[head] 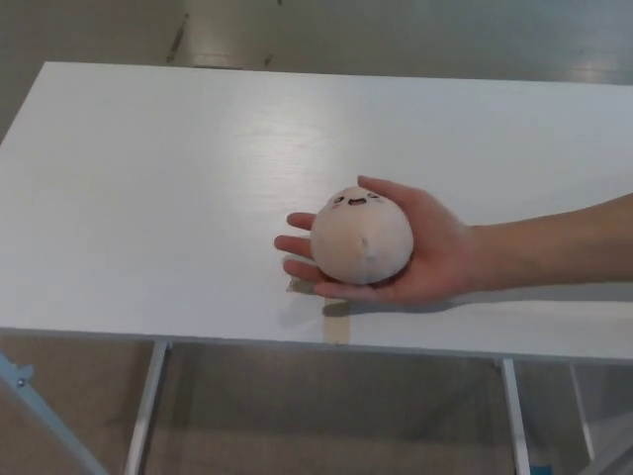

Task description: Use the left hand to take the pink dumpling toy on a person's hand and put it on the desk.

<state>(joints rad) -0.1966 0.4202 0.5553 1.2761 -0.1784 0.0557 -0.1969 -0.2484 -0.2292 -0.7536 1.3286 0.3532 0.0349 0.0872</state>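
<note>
Pink dumpling toy sits in a person's upturned palm over the white desk, near its front edge; forearm enters from picture right; tape cross mostly hidden under the palm, probably beige; neither robot hand shows, so their state is unknown.
</note>
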